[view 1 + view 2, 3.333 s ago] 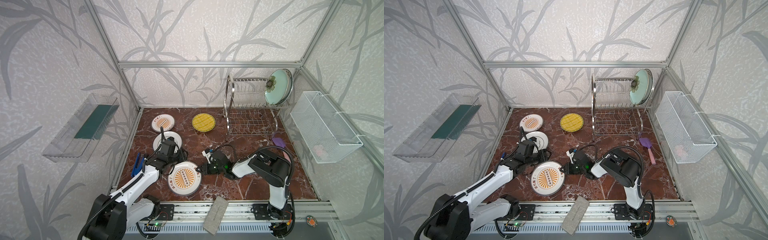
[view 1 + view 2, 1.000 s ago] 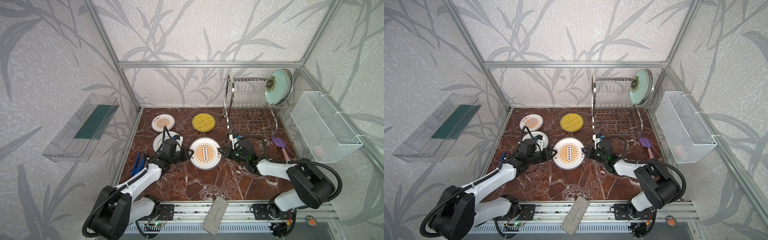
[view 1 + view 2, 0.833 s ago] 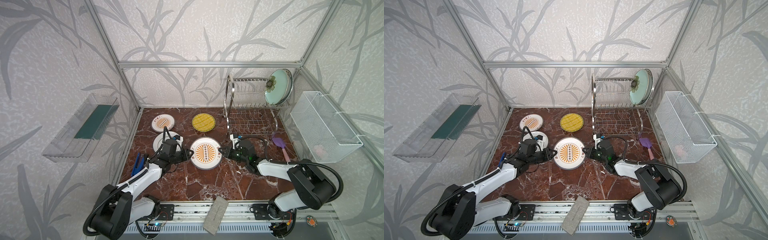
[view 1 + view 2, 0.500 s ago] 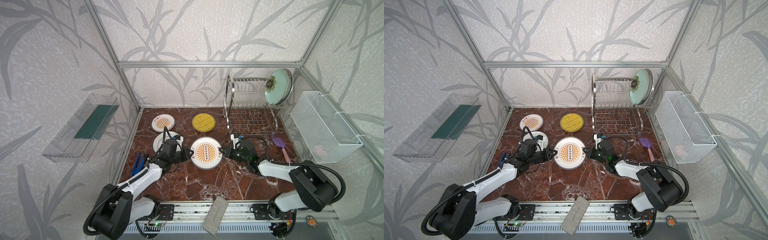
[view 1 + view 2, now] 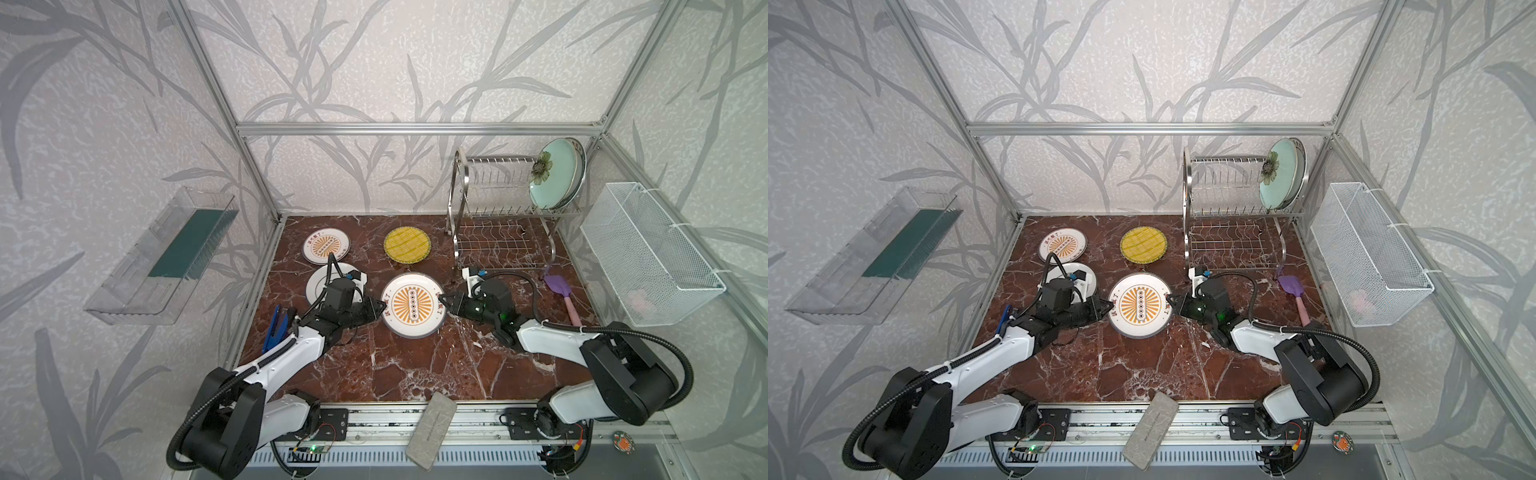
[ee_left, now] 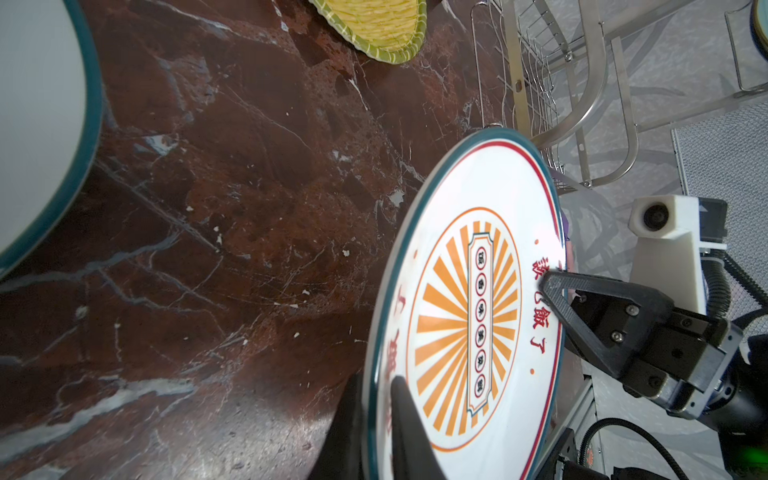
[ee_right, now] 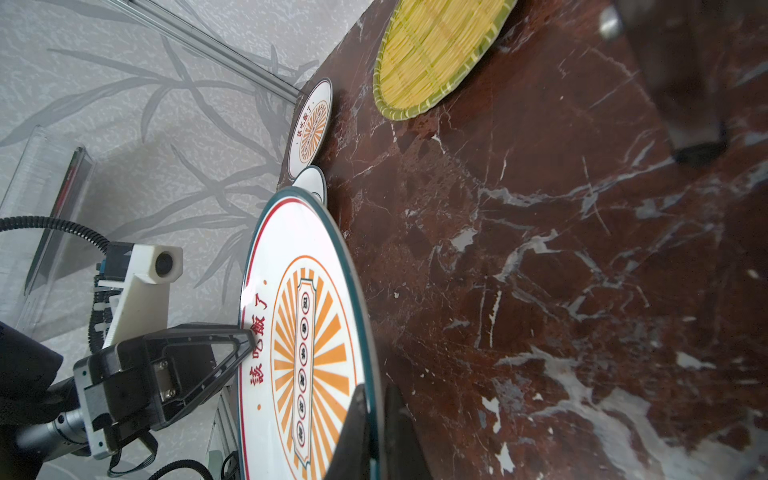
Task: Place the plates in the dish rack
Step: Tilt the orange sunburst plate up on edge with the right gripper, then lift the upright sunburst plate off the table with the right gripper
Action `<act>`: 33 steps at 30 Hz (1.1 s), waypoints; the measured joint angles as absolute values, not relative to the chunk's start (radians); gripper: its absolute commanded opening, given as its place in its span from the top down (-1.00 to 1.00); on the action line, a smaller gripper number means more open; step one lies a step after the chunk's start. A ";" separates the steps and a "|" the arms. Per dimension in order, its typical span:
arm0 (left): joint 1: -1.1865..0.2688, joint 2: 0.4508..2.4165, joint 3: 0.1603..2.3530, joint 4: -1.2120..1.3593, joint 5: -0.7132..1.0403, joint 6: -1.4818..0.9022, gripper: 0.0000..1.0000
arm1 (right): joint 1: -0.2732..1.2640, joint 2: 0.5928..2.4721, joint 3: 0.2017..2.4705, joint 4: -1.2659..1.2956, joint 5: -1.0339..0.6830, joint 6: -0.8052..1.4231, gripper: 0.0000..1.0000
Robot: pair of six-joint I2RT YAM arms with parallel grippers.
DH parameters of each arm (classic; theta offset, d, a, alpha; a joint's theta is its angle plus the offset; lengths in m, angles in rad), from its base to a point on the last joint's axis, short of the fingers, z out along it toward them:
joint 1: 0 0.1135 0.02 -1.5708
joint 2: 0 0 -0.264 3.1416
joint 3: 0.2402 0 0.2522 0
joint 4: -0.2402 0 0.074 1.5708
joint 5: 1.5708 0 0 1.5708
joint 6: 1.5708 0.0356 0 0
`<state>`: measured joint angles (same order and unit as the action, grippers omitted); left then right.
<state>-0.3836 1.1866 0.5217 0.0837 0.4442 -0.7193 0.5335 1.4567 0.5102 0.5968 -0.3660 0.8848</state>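
A large white plate with an orange sunburst [image 5: 412, 305] [image 5: 1140, 305] hangs tilted over the middle of the table, gripped from both sides. My left gripper [image 5: 381, 308] [image 6: 378, 415] is shut on its left rim. On the opposite rim my right gripper [image 5: 441, 300] [image 7: 376, 419] is shut too. Flat on the table lie a small sunburst plate [image 5: 326, 247], a teal-rimmed white plate [image 5: 318, 286] partly under my left arm, and a yellow plate [image 5: 407, 245]. The steel dish rack [image 5: 490, 195] at the back right holds a mint flower plate [image 5: 555, 174] upright on its top tier.
A purple spatula [image 5: 559, 286] lies behind my right arm, near the rack's foot. On the right wall hangs a white mesh basket [image 5: 648, 253], on the left wall a clear tray [image 5: 166, 253]. A blue tool [image 5: 274, 328] lies by my left arm.
My right gripper carried the large sunburst plate from the front left to the middle. In the last second my left gripper's jaws closed on its left rim; the plate hardly moved.
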 measured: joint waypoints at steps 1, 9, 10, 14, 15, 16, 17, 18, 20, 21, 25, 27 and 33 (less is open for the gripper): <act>-0.384 1.187 0.522 0.085 0.445 -0.724 0.91 | 0.533 1.456 0.510 0.596 -0.366 0.885 1.00; -0.384 1.187 0.522 0.099 0.448 -0.737 1.00 | 0.529 1.457 0.510 0.590 -0.366 0.885 0.85; -0.384 1.187 0.522 0.100 0.448 -0.738 1.00 | 0.529 1.457 0.510 0.589 -0.366 0.886 0.80; -0.387 1.186 0.522 0.117 0.453 -0.746 1.00 | 0.529 1.457 0.510 0.585 -0.357 0.888 0.59; -0.389 1.186 0.522 0.122 0.455 -0.751 1.00 | 0.529 1.457 0.510 0.585 -0.356 0.889 0.56; -0.389 1.185 0.522 0.125 0.456 -0.754 1.00 | 0.529 1.457 0.510 0.585 -0.356 0.889 0.52; -0.389 1.184 0.522 0.129 0.456 -0.759 1.00 | 0.529 1.457 0.510 0.586 -0.356 0.889 0.49; -0.390 1.181 0.522 0.131 0.457 -0.762 1.00 | 0.529 1.457 0.510 0.586 -0.357 0.891 0.45; -0.392 1.172 0.522 0.134 0.457 -0.765 1.00 | 0.529 1.457 0.510 0.588 -0.359 0.892 0.40; -0.393 1.164 0.522 0.135 0.458 -0.765 1.00 | 0.529 1.457 0.510 0.591 -0.360 0.893 0.39; -0.393 1.131 0.522 0.135 0.457 -0.771 1.00 | 0.529 1.458 0.510 0.610 -0.368 0.897 0.38; -0.393 1.116 0.522 0.134 0.456 -0.772 1.00 | 0.529 1.467 0.510 0.628 -0.376 0.904 0.38; -0.393 1.069 0.521 0.127 0.446 -0.772 1.00 | 0.530 1.500 0.511 0.685 -0.412 0.923 0.36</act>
